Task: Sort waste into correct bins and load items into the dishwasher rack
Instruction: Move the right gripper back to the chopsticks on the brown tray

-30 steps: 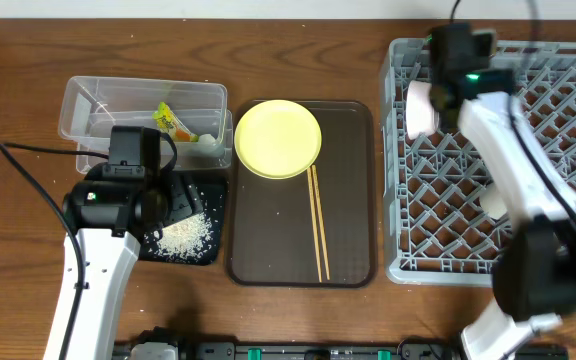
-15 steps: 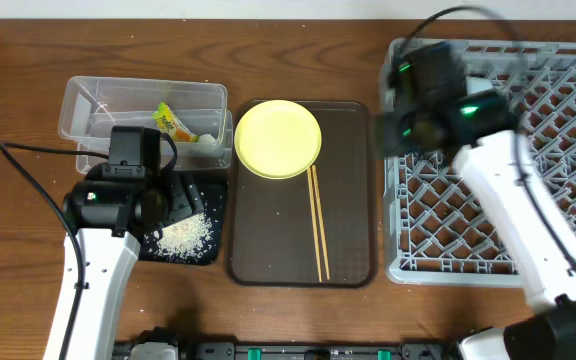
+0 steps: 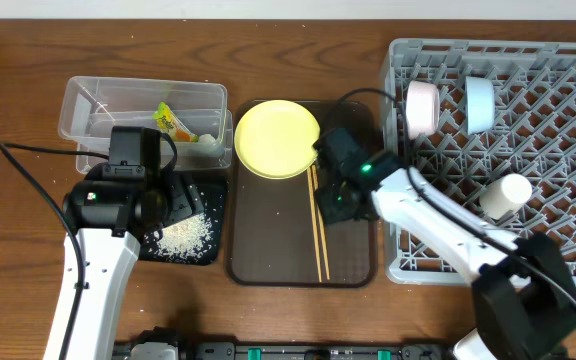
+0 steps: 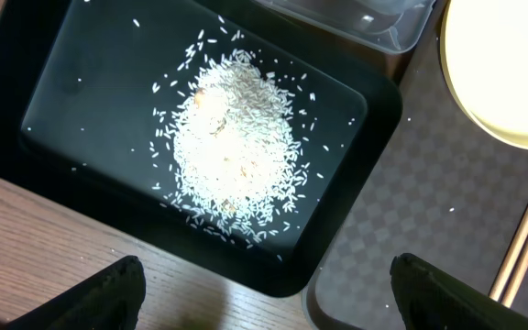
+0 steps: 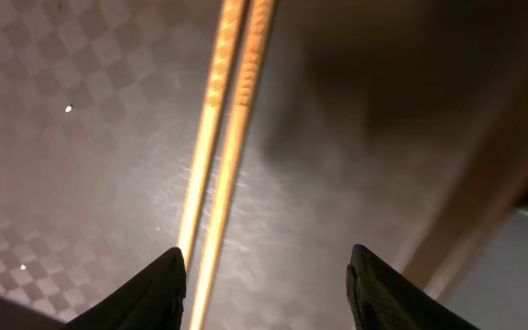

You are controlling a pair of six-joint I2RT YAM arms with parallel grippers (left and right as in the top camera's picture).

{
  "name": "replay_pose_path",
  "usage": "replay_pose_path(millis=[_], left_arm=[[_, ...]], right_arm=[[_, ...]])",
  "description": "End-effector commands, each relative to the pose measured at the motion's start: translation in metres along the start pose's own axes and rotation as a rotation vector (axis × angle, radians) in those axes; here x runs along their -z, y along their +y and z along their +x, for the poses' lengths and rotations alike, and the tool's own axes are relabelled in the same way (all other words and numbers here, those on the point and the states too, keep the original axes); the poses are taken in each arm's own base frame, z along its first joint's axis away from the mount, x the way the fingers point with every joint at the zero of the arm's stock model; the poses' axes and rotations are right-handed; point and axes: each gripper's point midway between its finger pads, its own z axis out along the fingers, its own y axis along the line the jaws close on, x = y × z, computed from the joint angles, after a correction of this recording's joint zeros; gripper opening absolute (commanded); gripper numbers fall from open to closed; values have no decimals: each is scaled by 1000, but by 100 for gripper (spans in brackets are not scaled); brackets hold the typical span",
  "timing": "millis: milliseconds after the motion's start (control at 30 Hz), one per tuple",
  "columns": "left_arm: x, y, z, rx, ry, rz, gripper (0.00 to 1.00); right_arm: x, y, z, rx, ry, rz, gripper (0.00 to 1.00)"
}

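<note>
My right gripper point(image 3: 333, 205) hangs open low over the brown serving tray point(image 3: 258, 255). The chopsticks point(image 5: 223, 137) run just inside its left finger point(image 5: 159, 284), not gripped. The yellow plate point(image 3: 277, 138) lies at that tray's far end. My left gripper point(image 4: 269, 293) stays open above the near edge of the black tray point(image 4: 71, 92), which holds the rice scraps point(image 4: 232, 151). A yellow-green wrapper point(image 3: 172, 122) lies in the clear box point(image 3: 98, 105). In the grey rack point(image 3: 568, 230) stand a pinkish bowl point(image 3: 423, 108), a light blue bowl point(image 3: 479, 103) and a pale cup point(image 3: 505, 195).
The serving tray sits between the black tray on the left and the rack on the right, close to both. Bare wooden table point(image 3: 18, 80) surrounds them. A cable point(image 3: 28, 170) trails from the left arm.
My right arm swung from the rack's far-left corner, leaving the light blue bowl there, down to the chopsticks on the serving tray; its jaws narrowed. The left arm stayed still.
</note>
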Motion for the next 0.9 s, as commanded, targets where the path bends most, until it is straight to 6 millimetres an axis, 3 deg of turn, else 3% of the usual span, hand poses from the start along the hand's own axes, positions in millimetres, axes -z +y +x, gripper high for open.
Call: replay_pose_path(millis=[0,100,267,533,667,867], left_arm=[[-1,4,0,17,2,-15,88],[-1,4,0,17,2,-15,88],[-1,4,0,17,2,-15,88],[-1,4,0,17,1,-15,88],[-1,4,0,17,2,-15,88],[-1,4,0,17,2,-15,88]], right_arm=[[-24,10,16,-2,51,13,56],[-42,14,26,-15,97,31,54],[-63,-1,35,-98,139,125,49],[-67,-4,34,-103,134,144,50],[-54,-4,26,-106,122,144,54],[-11,-10,-10,-93,-14,203,57]])
